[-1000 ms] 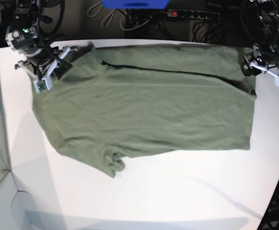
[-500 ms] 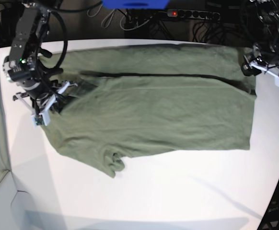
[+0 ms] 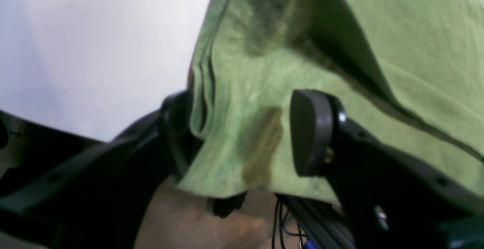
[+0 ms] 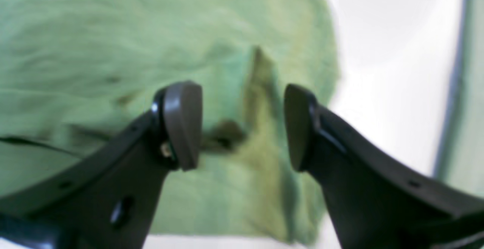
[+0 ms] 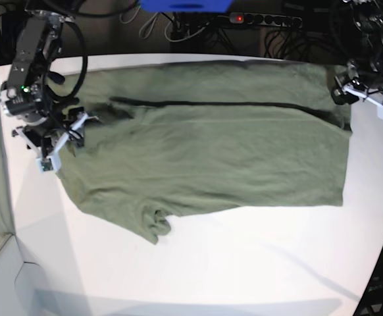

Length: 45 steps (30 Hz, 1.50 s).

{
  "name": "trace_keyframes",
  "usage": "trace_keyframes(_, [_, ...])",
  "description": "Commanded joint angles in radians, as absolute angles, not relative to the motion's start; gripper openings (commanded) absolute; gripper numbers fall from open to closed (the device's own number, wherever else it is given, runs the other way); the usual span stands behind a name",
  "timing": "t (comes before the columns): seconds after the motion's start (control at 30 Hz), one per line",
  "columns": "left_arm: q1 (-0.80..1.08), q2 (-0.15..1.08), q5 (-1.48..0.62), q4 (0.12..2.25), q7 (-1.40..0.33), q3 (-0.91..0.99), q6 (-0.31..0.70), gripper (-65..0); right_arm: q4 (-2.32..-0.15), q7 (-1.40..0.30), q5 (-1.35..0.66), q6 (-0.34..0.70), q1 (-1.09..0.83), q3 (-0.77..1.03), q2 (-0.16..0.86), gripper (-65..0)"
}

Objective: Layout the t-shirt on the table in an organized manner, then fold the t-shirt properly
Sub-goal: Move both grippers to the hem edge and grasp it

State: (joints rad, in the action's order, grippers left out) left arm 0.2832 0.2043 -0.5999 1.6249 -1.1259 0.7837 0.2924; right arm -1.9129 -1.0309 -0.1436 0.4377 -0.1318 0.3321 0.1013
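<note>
Base view: I see the t-shirt (image 5: 204, 145) lying on the table (image 5: 244, 263), top strip folded over. Right gripper (image 4: 242, 126) spread above cloth, holding nothing. Left gripper (image 3: 242, 135) straddles the hem corner, fingers apart.

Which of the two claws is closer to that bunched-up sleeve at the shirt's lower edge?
The right claw. It sits at the t-shirt's left end, just up the table from the bunched sleeve. The left claw is at the shirt's opposite far corner.
</note>
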Motion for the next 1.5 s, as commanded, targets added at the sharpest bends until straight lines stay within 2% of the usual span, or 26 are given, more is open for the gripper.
trace_keyframes(0.0, [0.275, 0.22, -0.611, 1.641, -1.118, 0.789, 0.297, -26.6, -1.929, -1.02, -0.147, 0.435, -0.139, 0.354, 0.11, -29.8])
trace_keyframes(0.33, [0.266, 0.22, -0.619, 1.652, -1.118, 0.794, 0.297, -26.5, -1.925, -0.938, -0.147, 0.435, -0.219, 0.443, 0.139, -29.6])
trace_keyframes(0.5, [0.246, 0.185, -0.619, 1.653, -1.121, 0.898, 0.297, -26.0, -1.925, -0.935, -0.147, 0.435, -0.225, 0.443, 0.139, -29.7])
trace_keyframes(0.57, [0.246, 0.173, -0.619, 1.653, -1.124, 0.937, 0.297, -22.4, -1.925, -0.935, -0.147, 0.435, -0.225, 0.443, 0.137, -29.7])
trace_keyframes(0.73, [0.243, 0.171, -0.619, 1.653, -1.119, 0.955, 0.297, -8.7, -1.925, -0.935, -0.147, 0.435, -0.199, 0.441, 0.137, -29.7])
trace_keyframes(0.8, [0.214, 0.174, -0.619, 1.653, -1.119, 0.955, 0.297, -5.7, -1.923, -0.935, -0.147, 0.435, -0.168, 0.441, 0.139, -29.6])
trace_keyframes(1.07, [0.016, 0.194, -0.61, 1.632, -1.119, 0.946, 0.297, -4.6, -1.919, -0.935, -0.147, 0.437, 0.005, 0.348, 0.162, -29.5])
trace_keyframes(1.17, [-0.077, 0.223, -0.608, 1.59, -1.119, 0.909, 0.292, -4.6, -1.831, -0.935, -0.147, 0.435, 0.101, 0.262, 0.191, -29.5])
trace_keyframes(1.27, [-0.159, 0.268, -0.608, 1.509, -1.098, 0.846, 0.288, -4.6, -1.656, -0.934, -0.147, 0.435, 0.211, 0.202, 0.208, -29.5])
trace_keyframes(1.37, [-0.202, 0.321, -0.599, 1.406, -0.978, 0.754, 0.286, -4.6, -1.452, -0.923, -0.147, 0.435, 0.331, 0.162, 0.242, -29.5])
trace_keyframes(1.47, [-0.231, 0.357, -0.519, 1.303, -0.794, 0.628, 0.286, -4.6, -1.259, -0.803, -0.147, 0.433, 0.43, 0.134, 0.263, -29.4])
